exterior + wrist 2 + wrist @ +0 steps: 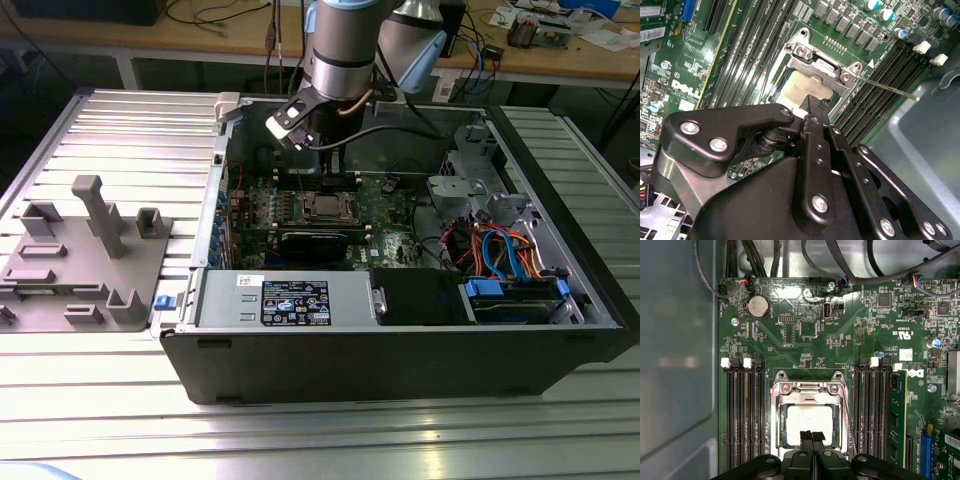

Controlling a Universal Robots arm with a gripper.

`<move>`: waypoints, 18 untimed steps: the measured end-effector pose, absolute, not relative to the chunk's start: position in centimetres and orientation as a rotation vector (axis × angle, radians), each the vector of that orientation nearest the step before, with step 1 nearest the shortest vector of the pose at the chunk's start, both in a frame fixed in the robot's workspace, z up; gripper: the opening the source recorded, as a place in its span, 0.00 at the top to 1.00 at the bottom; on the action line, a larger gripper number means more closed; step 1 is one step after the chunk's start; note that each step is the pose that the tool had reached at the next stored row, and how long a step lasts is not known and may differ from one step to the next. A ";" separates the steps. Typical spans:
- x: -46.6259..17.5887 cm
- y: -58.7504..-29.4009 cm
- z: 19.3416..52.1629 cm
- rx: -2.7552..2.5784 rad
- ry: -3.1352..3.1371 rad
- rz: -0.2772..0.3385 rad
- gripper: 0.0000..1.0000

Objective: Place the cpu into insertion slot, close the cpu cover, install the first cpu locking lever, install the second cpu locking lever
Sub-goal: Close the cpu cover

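The cpu (pixel 807 420) lies in the insertion slot (pixel 774 416) on the green board, its silvery top showing through the window of the cpu cover (pixel 807 388), which lies down around it. My gripper (pixel 812 436) is shut, with nothing between its tips, over the edge of the cpu opposite the cover's hinge. In the second wrist view the gripper (pixel 809 106) hides part of the cpu (pixel 807 87). A thin locking lever (pixel 887 87) sticks out unlatched from the socket's corner. In the exterior view the gripper (pixel 325 180) hangs just above the cpu (pixel 325 207).
Black memory slots (pixel 745 415) flank the socket on both sides. A black card (pixel 315 243) and the grey power supply box (pixel 285 300) lie nearer the case front. Drive cage and coloured cables (pixel 500 250) fill the exterior view's right. A grey fixture (pixel 85 260) stands outside the case.
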State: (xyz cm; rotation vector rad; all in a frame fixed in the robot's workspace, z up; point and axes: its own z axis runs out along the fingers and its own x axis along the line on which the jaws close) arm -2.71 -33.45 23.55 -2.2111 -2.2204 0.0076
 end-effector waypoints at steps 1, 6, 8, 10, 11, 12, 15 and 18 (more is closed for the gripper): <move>-2.8 -33.4 23.5 -2.211 -2.220 0.007 0.89; -3.2 -33.4 22.8 -2.211 -2.220 0.007 0.89; -3.3 -33.4 22.4 -2.211 -2.220 0.007 0.89; -3.4 -33.4 22.0 -2.211 -2.220 0.007 0.89; -3.5 -33.4 21.8 -2.211 -2.220 0.007 0.89; -3.7 -33.4 21.6 -2.211 -2.220 0.007 0.89; -3.9 -33.4 21.0 -2.211 -2.220 0.007 0.89; -4.0 -33.5 20.6 -2.211 -2.220 0.007 0.89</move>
